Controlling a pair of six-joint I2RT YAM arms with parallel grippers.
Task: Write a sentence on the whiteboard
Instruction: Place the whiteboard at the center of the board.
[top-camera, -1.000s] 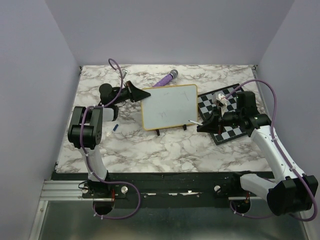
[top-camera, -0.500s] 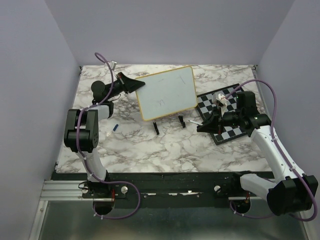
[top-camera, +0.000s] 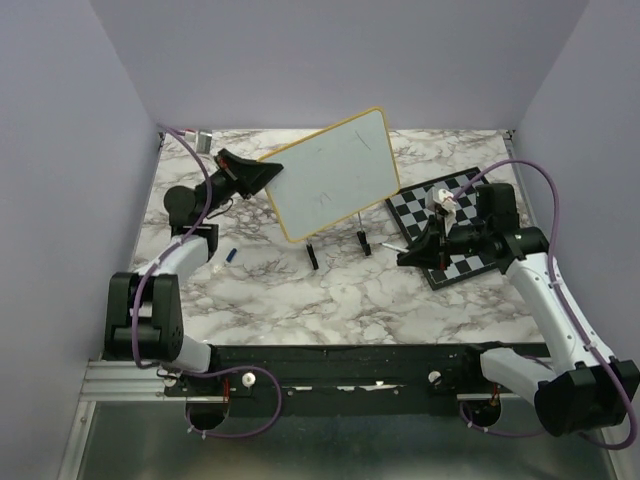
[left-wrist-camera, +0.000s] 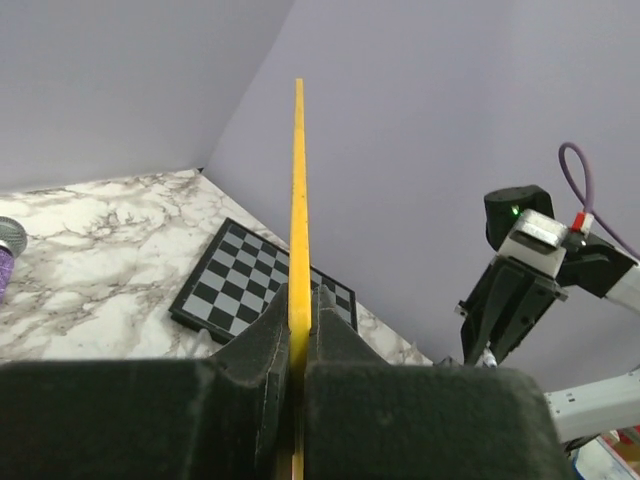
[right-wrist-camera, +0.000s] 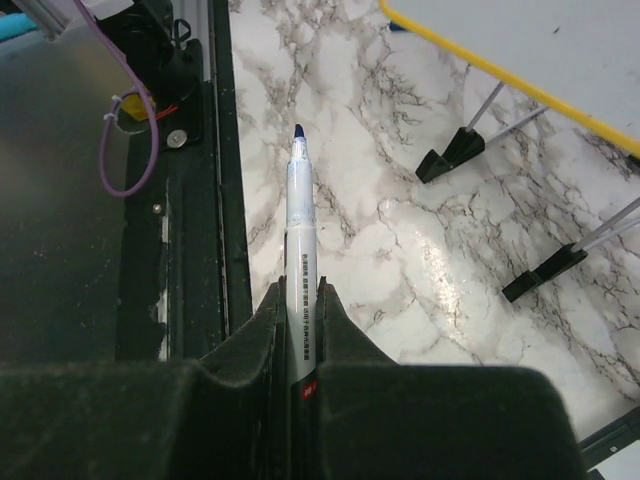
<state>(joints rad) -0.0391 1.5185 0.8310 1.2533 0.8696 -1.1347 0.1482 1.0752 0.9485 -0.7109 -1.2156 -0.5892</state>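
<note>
1 whiteboard (top-camera: 335, 175), 1 chessboard (top-camera: 415, 205), 1 marker (right-wrist-camera: 301, 235)

My whiteboard (top-camera: 335, 175) is white with a yellow frame and black feet. At right, the chessboard (top-camera: 415, 208) is black-and-white checked. My marker (right-wrist-camera: 300, 210) has a blue tip. The table (top-camera: 330, 290) is grey-veined white marble.

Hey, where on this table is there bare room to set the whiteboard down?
The widest bare marble is the near strip between the feet of the whiteboard and the black front rail. The right side is crowded, with the chessboard and the right gripper holding the marker.
</note>
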